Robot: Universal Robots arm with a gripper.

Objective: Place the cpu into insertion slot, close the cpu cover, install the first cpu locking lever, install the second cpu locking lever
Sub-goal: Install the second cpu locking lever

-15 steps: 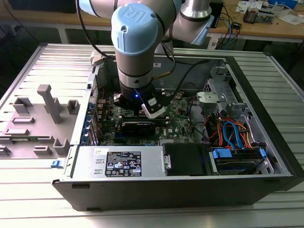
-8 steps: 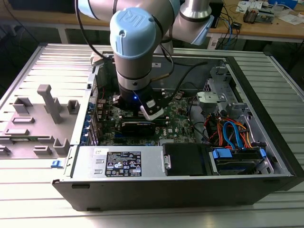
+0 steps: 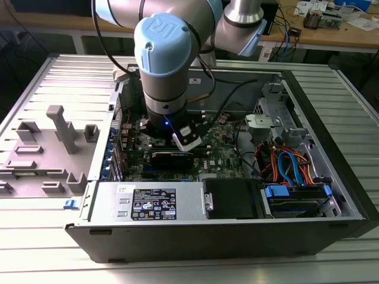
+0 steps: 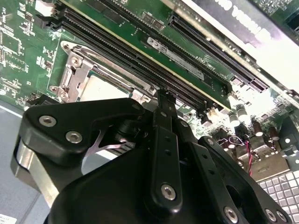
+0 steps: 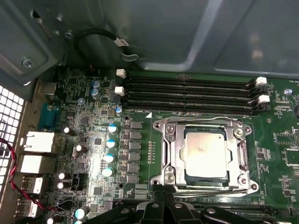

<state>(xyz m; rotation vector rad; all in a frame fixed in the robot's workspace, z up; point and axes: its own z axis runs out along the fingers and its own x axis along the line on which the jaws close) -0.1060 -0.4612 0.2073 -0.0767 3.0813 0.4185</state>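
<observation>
In the exterior view the arm [image 3: 166, 65] hides the insertion slot. In the second wrist view the gripper [image 4: 161, 100] body covers part of the cpu [image 4: 100, 88]; how its jaws stand cannot be told.

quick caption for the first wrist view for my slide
The cpu sits in its socket with the cpu cover closed around it, below four black memory slots on the green motherboard.

Exterior view: bright overhead light, glare on the ribbed metal table [image 3: 35, 236]; case interior dim. Second wrist view: card edge [image 4: 261, 51] overexposed, near gripper [image 4: 161, 100] housing soft.
</observation>
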